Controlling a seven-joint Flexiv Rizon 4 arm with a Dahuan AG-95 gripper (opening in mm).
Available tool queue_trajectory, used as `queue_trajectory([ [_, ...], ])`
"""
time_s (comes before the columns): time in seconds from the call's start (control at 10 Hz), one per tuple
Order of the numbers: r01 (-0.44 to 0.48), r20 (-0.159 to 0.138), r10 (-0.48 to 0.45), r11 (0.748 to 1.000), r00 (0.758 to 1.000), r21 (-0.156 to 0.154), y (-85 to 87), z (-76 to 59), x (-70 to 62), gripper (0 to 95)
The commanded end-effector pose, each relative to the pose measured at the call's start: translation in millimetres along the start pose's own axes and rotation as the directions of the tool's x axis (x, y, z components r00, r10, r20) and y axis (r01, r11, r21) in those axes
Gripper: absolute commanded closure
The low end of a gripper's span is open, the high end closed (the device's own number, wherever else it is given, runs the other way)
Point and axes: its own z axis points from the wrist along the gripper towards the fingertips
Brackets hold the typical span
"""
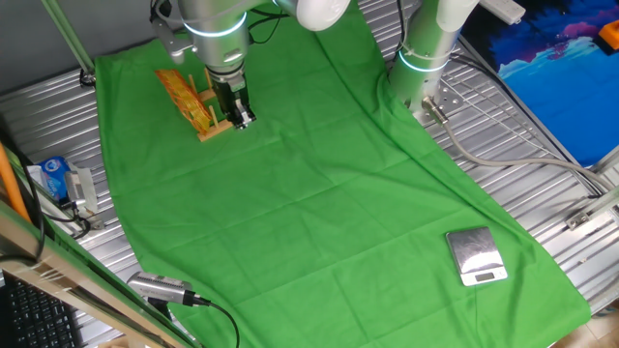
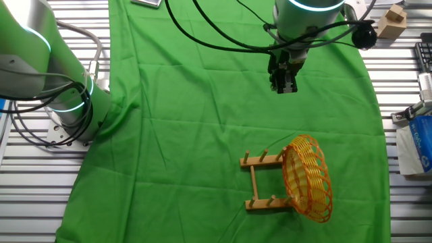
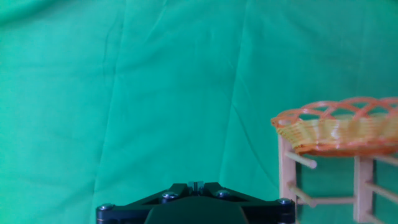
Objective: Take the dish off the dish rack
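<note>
In the other fixed view the gripper (image 2: pixel 283 88), whose fingers look close together and empty, hangs apart from the wicker dish (image 2: pixel 309 177), which stands on edge in the wooden dish rack (image 2: pixel 262 182) at about five o'clock, long axis running roughly twelve-to-six.

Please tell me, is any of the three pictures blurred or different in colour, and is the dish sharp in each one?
Hand view: soft focus and a bluish-green tint on the cloth; the dish and the dish rack have soft edges. One fixed view: sharp, even light, the dish small beside the gripper. The other fixed view: the sharpest, the weave of the dish shows clearly.
</note>
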Motion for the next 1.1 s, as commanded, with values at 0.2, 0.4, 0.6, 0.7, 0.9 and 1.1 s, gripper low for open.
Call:
queue_trajectory([
  [0.2, 0.142, 0.006, -0.142, 0.990, 0.990, -0.013, -0.2, 0.0, 0.2, 95.0],
  [0.4, 0.242, -0.001, -0.243, 0.970, 0.970, -0.013, -0.2, 0.0, 0.2, 95.0],
  [0.6, 0.309, -0.004, -0.310, 0.951, 0.951, -0.017, -0.2, 0.0, 0.2, 95.0],
  [0.7, 0.328, -0.012, -0.328, 0.944, 0.944, -0.022, -0.2, 0.0, 0.2, 95.0],
  [0.9, 0.347, -0.023, -0.348, 0.937, 0.937, -0.030, -0.2, 0.0, 0.2, 95.0],
  [1.1, 0.353, -0.039, -0.354, 0.935, 0.934, -0.040, -0.2, 0.0, 0.2, 95.0],
])
